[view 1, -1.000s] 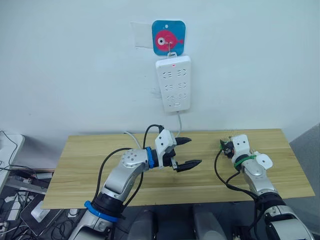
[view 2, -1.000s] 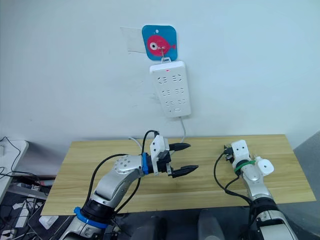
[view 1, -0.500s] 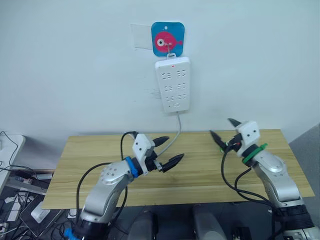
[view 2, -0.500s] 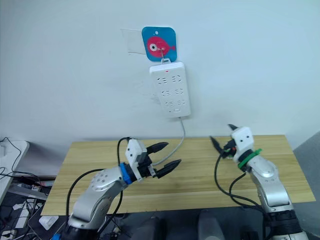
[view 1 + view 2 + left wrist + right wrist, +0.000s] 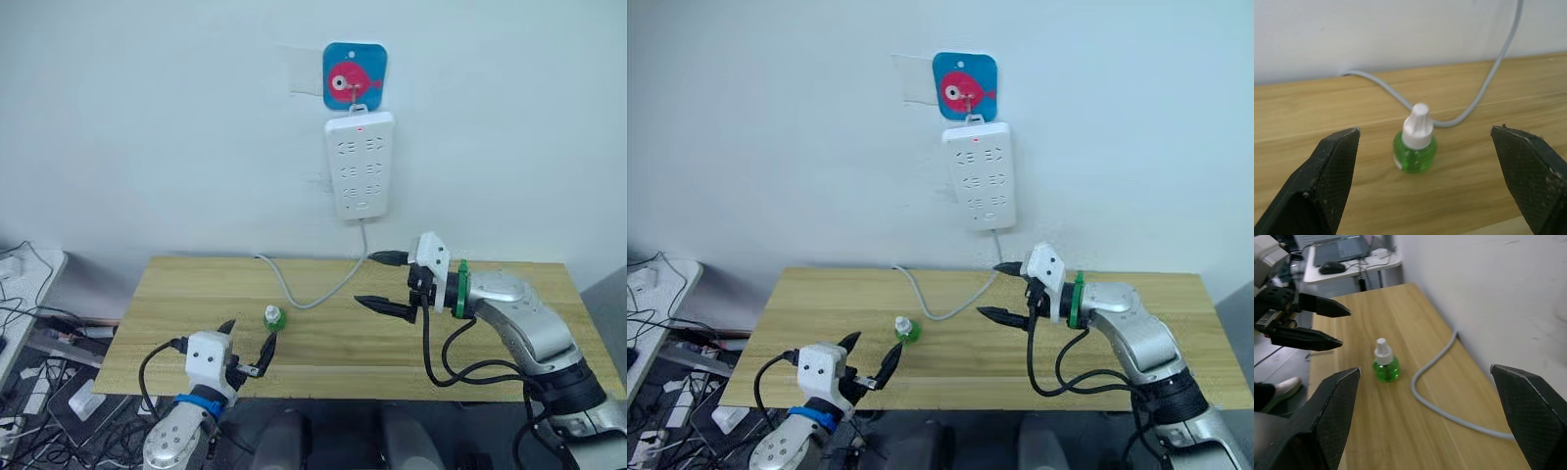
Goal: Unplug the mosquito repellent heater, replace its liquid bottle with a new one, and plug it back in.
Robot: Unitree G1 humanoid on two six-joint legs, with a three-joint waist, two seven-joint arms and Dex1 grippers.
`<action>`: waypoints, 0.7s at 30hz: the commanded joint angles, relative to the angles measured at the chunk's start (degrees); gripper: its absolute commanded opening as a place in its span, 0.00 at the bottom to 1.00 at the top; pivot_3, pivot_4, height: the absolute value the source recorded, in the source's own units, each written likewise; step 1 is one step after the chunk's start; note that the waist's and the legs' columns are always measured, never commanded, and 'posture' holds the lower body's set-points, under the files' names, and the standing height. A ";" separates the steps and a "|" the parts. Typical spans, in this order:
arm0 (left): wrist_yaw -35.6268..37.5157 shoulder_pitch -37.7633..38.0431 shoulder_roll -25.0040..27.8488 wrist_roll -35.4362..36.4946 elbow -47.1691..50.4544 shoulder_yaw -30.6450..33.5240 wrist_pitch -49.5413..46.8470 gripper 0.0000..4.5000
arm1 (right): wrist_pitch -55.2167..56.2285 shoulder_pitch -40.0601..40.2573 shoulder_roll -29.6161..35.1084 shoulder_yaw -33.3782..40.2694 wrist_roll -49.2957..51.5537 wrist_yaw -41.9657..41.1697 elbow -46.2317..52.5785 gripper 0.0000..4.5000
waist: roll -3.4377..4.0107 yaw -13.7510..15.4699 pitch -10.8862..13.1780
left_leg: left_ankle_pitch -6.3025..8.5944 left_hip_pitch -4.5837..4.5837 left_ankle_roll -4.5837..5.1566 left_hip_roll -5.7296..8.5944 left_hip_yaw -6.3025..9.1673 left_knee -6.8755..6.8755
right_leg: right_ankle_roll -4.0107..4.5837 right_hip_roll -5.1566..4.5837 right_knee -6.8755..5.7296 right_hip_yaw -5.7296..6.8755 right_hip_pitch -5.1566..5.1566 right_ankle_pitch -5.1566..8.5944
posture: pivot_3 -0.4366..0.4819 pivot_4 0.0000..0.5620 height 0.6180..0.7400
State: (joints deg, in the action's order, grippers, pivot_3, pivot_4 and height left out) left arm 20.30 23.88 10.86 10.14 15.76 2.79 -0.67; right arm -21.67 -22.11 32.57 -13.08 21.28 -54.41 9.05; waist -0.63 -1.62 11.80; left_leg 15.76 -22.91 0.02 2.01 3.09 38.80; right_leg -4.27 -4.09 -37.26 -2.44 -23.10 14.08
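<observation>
Small green liquid bottle (image 5: 274, 316) with a white cap, upright on the wooden table (image 5: 509, 354), toward the left front part of the top, just in front of a loop of the grey cable (image 5: 313, 300). Left gripper (image 5: 247, 349) low at the table's front edge, fingers spread wide and empty, pointed at the bottle; in the left wrist view the bottle (image 5: 1415, 142) sits centred between the two black fingertips (image 5: 1334, 161), a little beyond them, untouched. Right gripper (image 5: 389, 283) raised above the middle of the table, also wide open and holding nothing, aimed leftward; bottle well apart from it, seen in the right wrist view (image 5: 1385, 363) standing near the cable's curve. White power strip (image 5: 361, 164) hung on the wall under a blue square hook plate with a pink fish (image 5: 354, 75), a red light lit at its top, cable running down from it onto the tabletop. No heater unit to be made out anywhere on the strip or the table.
</observation>
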 commanded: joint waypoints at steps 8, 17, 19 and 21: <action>-1.70 -12.72 -1.19 -5.94 -27.90 -0.60 19.05 1.00 | -3.75 0.24 3.56 -0.07 2.12 -7.64 5.67 0.99 | -0.08 0.15 0.04 | 0.00 -0.03 0.00 0.03 0.06 -0.01 | 0.01 -0.03 0.02 0.05 -0.02 -0.02 | 0.45 0.37 1.00; 0.94 -23.91 -2.68 -5.00 -48.94 -0.09 28.49 1.00 | -9.38 -0.53 5.98 2.84 3.38 -6.99 8.40 0.99 | -0.14 -0.20 0.07 | 0.00 -0.02 0.00 0.03 0.06 -0.01 | 0.03 -0.05 0.00 0.05 -0.04 -0.04 | 0.40 0.37 1.00; 0.28 -25.90 -2.48 -5.94 -53.03 -0.02 30.65 1.00 | -10.01 -0.83 6.54 2.93 3.46 -6.95 8.83 0.99 | -0.14 -0.20 0.07 | 0.00 -0.03 0.00 0.02 0.07 -0.01 | 0.03 -0.04 0.00 0.06 -0.05 -0.04 | 0.40 0.36 1.00; -0.20 -27.50 -2.51 -6.12 -56.37 0.20 32.35 1.00 | -10.36 -1.09 6.94 3.09 3.32 -6.75 9.17 0.99 | -0.14 -0.20 0.07 | 0.00 -0.02 0.00 0.03 0.06 -0.01 | 0.02 -0.05 0.01 0.06 -0.04 -0.04 | 0.38 0.36 1.00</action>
State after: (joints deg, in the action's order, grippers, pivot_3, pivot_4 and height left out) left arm 20.55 -3.32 8.49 4.34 -39.31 2.64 29.32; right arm -31.91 -22.15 38.82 -11.87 23.78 -61.13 15.94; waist -0.77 -1.82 11.86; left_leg 15.76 -22.93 0.01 2.06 3.15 38.79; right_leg -4.25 -4.14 -37.25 -2.39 -23.14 14.04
